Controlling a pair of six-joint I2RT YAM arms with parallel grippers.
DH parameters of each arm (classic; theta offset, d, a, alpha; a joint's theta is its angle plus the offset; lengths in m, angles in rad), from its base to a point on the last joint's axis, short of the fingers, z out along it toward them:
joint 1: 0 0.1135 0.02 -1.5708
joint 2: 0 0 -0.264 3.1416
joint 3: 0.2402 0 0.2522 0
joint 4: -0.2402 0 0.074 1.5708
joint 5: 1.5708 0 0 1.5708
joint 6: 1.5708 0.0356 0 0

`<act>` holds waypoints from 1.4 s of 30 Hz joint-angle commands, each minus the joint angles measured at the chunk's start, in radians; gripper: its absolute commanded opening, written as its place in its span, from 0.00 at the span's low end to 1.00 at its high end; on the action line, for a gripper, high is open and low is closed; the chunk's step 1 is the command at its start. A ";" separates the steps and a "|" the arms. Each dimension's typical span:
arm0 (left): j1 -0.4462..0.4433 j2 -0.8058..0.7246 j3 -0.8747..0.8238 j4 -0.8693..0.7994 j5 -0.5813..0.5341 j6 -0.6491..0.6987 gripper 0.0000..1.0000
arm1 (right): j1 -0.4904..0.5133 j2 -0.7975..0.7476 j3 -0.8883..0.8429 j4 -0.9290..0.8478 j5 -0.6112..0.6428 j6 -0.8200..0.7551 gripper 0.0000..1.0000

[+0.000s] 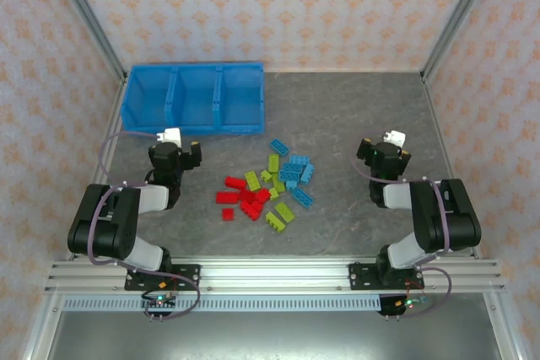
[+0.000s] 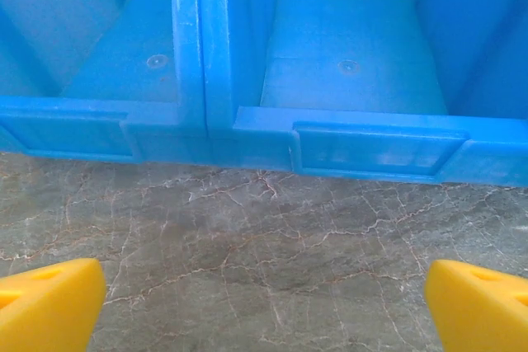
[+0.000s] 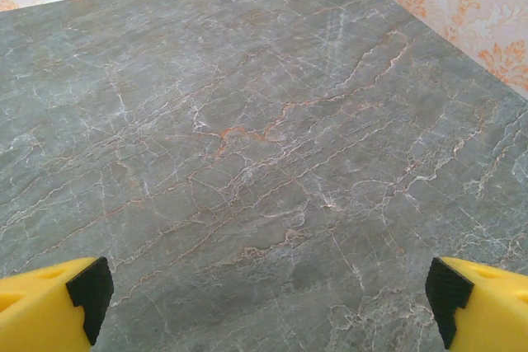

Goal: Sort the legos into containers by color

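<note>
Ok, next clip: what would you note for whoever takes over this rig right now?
Left tool: open, empty, just above the table, facing the front wall of the blue bin.
Right tool: open, empty, over bare table on the right side.
Bricks: red, green and blue, in a loose pile mid-table between the arms, apart from the bin.
Done: nothing sorted; the three compartments look empty.
Left: every brick, one colour per compartment.
</note>
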 commanded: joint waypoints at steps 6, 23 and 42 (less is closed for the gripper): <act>-0.012 0.015 0.027 0.036 -0.027 0.013 1.00 | 0.007 0.006 0.017 0.037 0.025 -0.009 0.99; -0.012 0.015 0.027 0.038 -0.027 0.014 1.00 | 0.007 0.005 0.015 0.038 0.025 -0.009 0.99; -0.209 -0.339 0.127 -0.436 -0.240 -0.019 1.00 | 0.078 -0.517 0.307 -1.040 -0.164 0.475 0.99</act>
